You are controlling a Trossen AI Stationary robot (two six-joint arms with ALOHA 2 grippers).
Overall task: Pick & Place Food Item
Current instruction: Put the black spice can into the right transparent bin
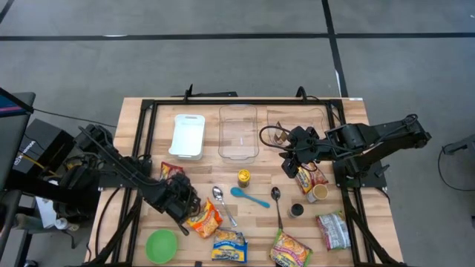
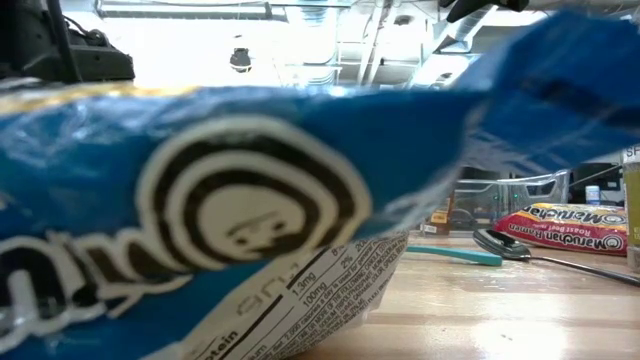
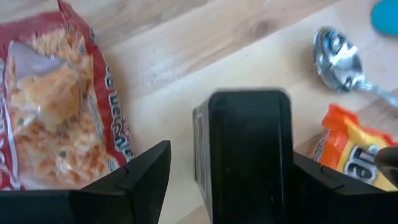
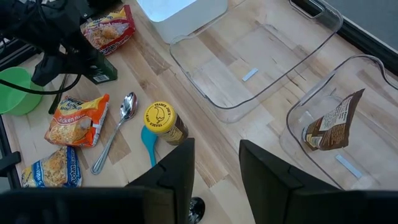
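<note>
Maruchan ramen packet (image 2: pixel 568 222), red, beside spoon (image 2: pixel 560 256) on table (image 2: pixel 480 310).

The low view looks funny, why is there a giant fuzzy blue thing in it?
In the low view a blue printed food packet lies right against the lens, so it looms huge and out of focus and hides most of the table; the room behind glares white. In the high view the same kind of blue packet looks small and sharp.

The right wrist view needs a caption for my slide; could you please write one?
Right gripper, jaws empty, above a yellow-lidded jar, beside a clear bin and another clear bin holding a brown packet.
</note>
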